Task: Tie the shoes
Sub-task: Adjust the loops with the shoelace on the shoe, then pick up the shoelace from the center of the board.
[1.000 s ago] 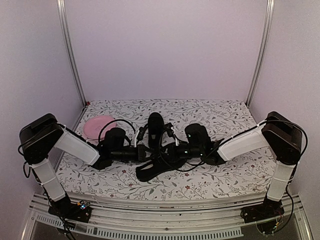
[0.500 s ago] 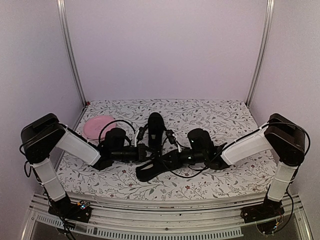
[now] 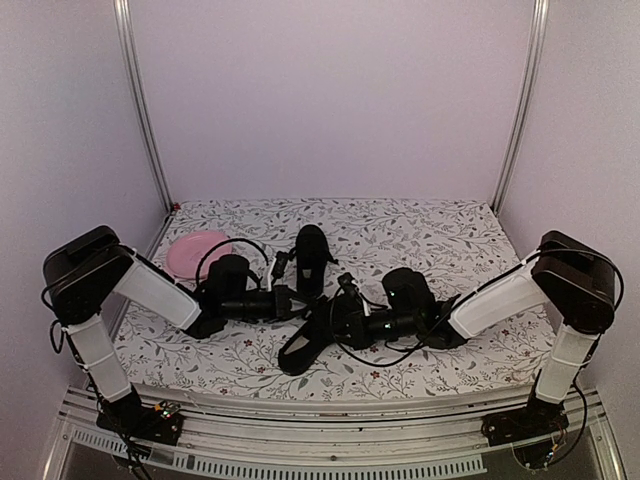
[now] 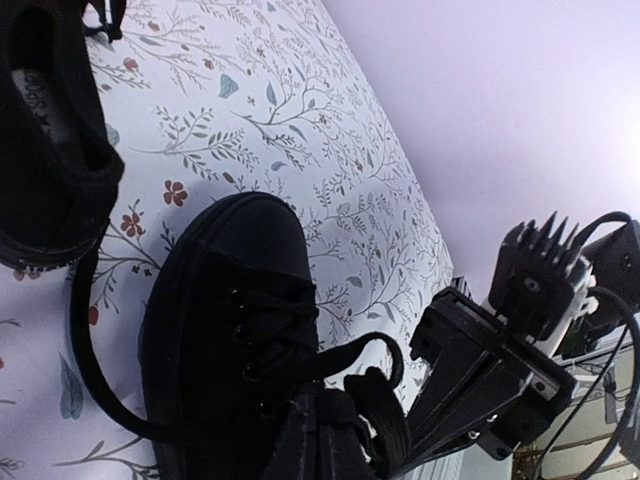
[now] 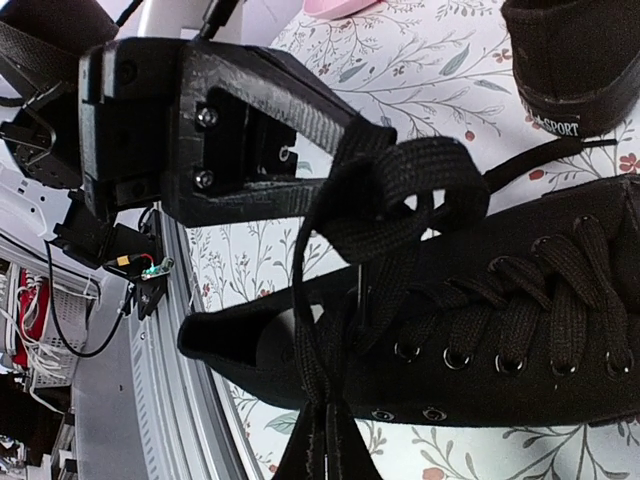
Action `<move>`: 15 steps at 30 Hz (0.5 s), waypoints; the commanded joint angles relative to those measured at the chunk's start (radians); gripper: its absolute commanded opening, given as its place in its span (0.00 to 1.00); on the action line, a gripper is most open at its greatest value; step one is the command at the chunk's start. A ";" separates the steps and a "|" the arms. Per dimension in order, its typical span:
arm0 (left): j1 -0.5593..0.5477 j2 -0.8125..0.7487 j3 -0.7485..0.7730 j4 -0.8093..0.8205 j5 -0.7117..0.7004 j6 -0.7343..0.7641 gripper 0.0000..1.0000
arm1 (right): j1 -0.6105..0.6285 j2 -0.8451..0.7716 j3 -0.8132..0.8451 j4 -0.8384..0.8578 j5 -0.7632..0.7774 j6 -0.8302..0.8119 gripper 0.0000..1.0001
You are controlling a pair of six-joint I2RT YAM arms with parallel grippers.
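Top view: one black shoe lies mid-frame, and the nearer shoe slants just below it. The left gripper and right gripper meet over the nearer one.

Left wrist view: the right gripper, lower right, is pinched on the lace.

Right wrist view: the left gripper, upper left, is closed on a loop of lace.
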 commanded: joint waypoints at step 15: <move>0.030 -0.247 0.059 -0.744 -0.291 0.438 0.00 | 0.005 -0.070 -0.001 -0.008 0.048 0.015 0.03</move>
